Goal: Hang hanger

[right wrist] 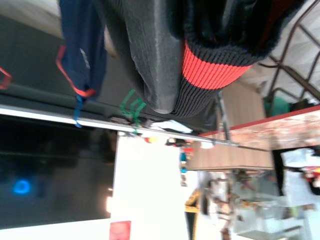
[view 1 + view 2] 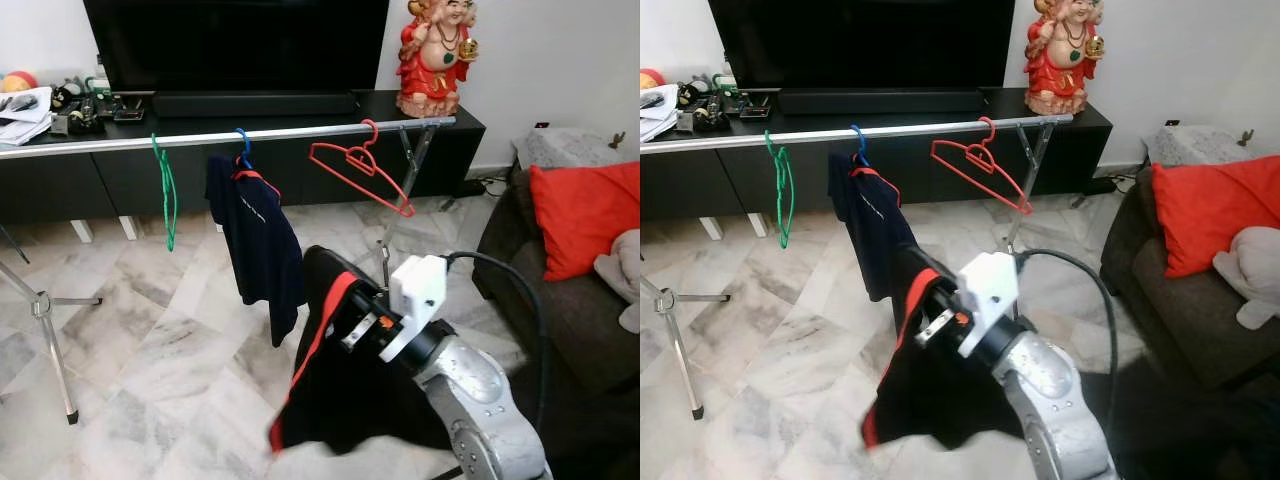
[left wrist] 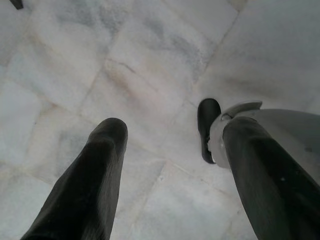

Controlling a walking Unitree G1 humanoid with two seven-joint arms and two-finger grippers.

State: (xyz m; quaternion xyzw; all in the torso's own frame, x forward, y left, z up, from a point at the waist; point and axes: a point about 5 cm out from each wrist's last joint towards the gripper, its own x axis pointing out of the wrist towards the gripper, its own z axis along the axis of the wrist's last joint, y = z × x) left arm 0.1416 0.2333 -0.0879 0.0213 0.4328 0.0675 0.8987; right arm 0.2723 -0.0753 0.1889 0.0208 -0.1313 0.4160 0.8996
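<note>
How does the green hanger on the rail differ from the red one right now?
The thin green plastic hanger hangs edge-on to the head camera, pointing straight down, while the red plastic hanger is turned broadside and tilted, its right end dropping lower. The green one sits toward the left of the silver metal rail; the red one sits near the right end, by the stand leg. Both are bare and hooked over the rail.

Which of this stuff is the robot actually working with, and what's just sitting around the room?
For the job: right hand, black garment with red trim, silver rail, red hanger, green hanger, navy shirt.

Just around: red statue, red cushion, sofa.
</note>
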